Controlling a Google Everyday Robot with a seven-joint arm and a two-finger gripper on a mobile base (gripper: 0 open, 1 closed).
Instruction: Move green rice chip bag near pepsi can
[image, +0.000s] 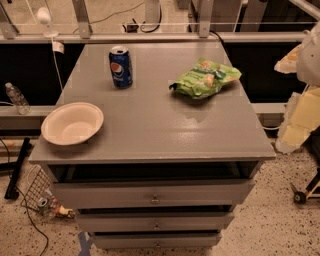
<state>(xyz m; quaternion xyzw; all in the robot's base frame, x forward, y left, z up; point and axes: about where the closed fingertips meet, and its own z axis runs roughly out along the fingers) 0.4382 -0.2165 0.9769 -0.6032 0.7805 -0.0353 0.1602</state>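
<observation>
The gripper is in view, and its jaws are apart. A pale blurred shape (309, 50) hangs at the right edge, level with the far half of the cabinet top (165, 131). It is the gripper.

With the gripper on that side, the green rice chip bag (205, 79) lies just to its left, far nearer than the pepsi can (120, 66). The bag rests flat near the far right edge, its long axis running left to right with the right end tipped slightly away.

The can stands upright well apart, further left still. The carry would run leftward, roughly along the bag's own length.
</observation>
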